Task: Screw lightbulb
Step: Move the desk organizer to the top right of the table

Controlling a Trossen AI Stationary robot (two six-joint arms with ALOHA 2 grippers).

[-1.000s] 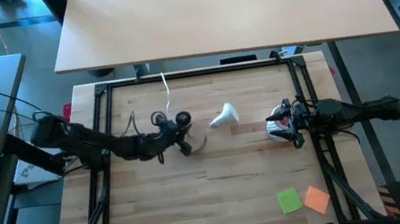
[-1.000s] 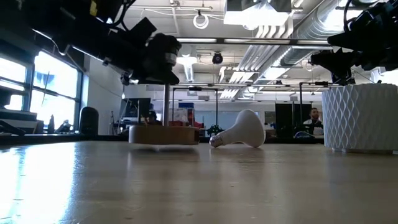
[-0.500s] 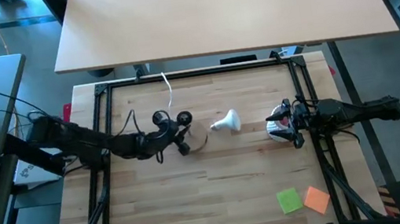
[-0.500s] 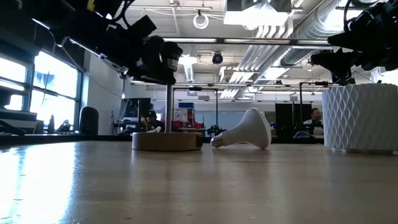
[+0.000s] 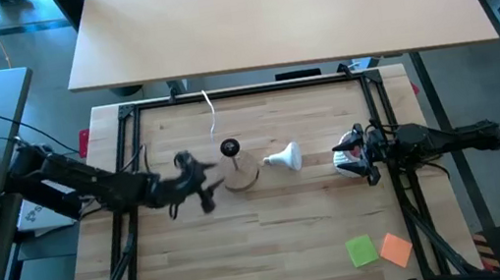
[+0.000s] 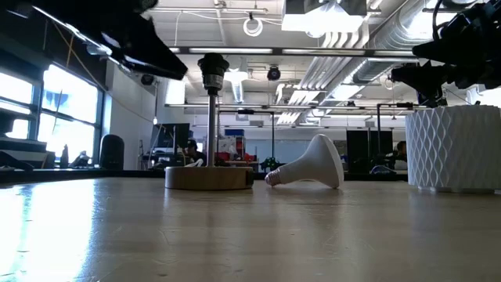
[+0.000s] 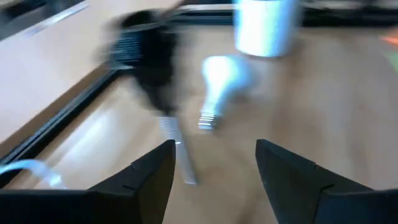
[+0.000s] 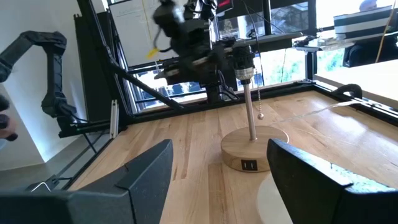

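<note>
White lightbulb (image 5: 283, 159) lies loose; left tool (image 5: 198, 179) spread, empty; right tool (image 5: 344, 157) apart

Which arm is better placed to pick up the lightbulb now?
Right, probably. The left gripper hangs open on its own side of the lamp base, facing the lightbulb; the right gripper sits over the white cup.

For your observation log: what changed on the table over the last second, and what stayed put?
The left gripper let go of the lamp and drew back toward its own side, fingers open. The lamp ended nearer the lightbulb, which turned slightly. The right gripper and white cup stayed.
</note>
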